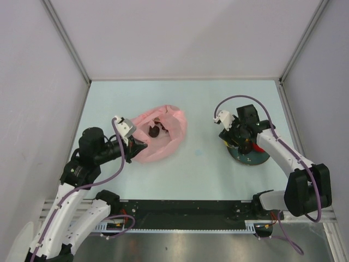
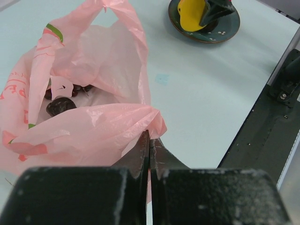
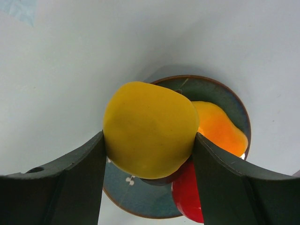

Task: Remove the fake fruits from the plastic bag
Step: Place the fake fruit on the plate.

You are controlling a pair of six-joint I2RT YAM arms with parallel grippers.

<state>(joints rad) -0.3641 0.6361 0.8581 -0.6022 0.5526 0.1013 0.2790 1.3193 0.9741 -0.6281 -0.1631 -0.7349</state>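
The pink plastic bag (image 1: 170,143) lies open left of centre, with a dark purple grape bunch (image 1: 154,131) inside; in the left wrist view the bag (image 2: 108,61) shows the grapes (image 2: 60,105) at its bottom. My left gripper (image 1: 137,146) is shut on the bag's near rim (image 2: 150,136). My right gripper (image 1: 244,143) is shut on a yellow round fruit (image 3: 150,126) just above the dark plate (image 3: 136,197). A red apple (image 3: 187,197) and an orange fruit (image 3: 218,129) lie on the plate. The yellow fruit also shows in the left wrist view (image 2: 190,14).
The dark plate (image 1: 257,159) sits on the right of the pale table. Grey enclosure walls stand at the left, back and right. A black base rail (image 1: 180,210) runs along the near edge. A small pale blue patch (image 2: 162,78) marks the table.
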